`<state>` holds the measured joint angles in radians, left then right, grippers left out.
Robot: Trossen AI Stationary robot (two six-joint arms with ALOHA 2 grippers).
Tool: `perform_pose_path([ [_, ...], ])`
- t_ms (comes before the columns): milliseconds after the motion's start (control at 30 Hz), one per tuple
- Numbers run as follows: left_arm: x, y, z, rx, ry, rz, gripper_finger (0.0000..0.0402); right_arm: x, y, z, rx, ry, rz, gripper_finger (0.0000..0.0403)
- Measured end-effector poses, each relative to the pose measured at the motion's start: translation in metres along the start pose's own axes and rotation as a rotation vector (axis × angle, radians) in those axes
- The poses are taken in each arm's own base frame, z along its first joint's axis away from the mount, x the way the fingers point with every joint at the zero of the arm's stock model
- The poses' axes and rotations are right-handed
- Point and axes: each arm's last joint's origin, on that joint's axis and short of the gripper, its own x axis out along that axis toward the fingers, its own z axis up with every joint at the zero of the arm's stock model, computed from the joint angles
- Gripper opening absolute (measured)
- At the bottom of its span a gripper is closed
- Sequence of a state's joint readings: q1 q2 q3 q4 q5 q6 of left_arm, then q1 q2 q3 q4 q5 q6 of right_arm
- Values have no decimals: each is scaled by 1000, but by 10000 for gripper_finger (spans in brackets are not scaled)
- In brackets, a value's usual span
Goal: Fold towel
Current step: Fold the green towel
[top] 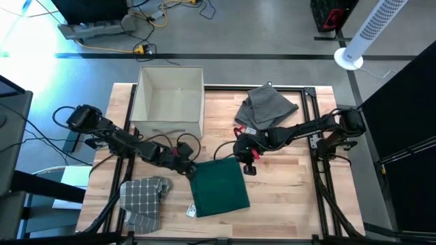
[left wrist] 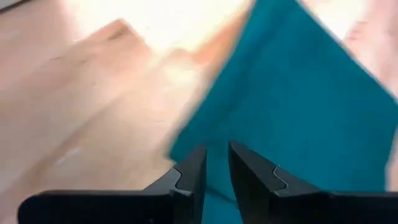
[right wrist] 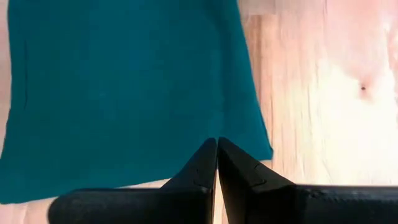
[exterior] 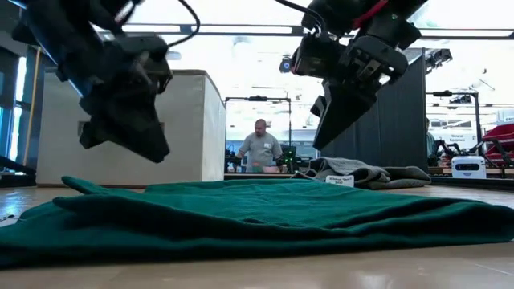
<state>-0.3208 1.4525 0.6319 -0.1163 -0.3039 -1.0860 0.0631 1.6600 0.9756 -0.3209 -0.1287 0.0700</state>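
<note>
Wooden table (top: 293, 184) | green towel (top: 219, 189) flat below both grippers | left gripper (left wrist: 216, 163) slightly apart | right gripper (right wrist: 217, 160) pressed together, empty

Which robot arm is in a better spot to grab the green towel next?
Probably the left. Its end effector is slightly open right over the green towel's corner, while the right end effector is shut above the other corner. It's close, though.

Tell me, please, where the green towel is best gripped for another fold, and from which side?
Probably its two far corners, the ones nearest the left gripper and right gripper. The green towel lies flat as a neat rectangle, so coming down from above and pinching each corner's edge against the table looks easiest.
</note>
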Motion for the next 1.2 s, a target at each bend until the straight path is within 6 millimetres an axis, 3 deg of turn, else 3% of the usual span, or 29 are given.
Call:
perform_pose_path([
  [300, 9, 17, 19, -67, 129, 6, 68, 0, 0, 0, 5, 4, -1, 1],
  [533, 7, 14, 31, -131, 164, -9, 134, 0, 0, -1, 47, 9, -1, 1],
  [700, 11, 21, 26, -126, 237, 103, 148, 0, 0, -1, 63, 11, -2, 1],
  [933, 20, 8, 27, -60, 235, 83, 149, 0, 0, -1, 88, 13, -2, 1],
  [1200, 36, 8, 22, -30, 252, 92, 149, 0, 0, -1, 90, 13, -1, 1],
])
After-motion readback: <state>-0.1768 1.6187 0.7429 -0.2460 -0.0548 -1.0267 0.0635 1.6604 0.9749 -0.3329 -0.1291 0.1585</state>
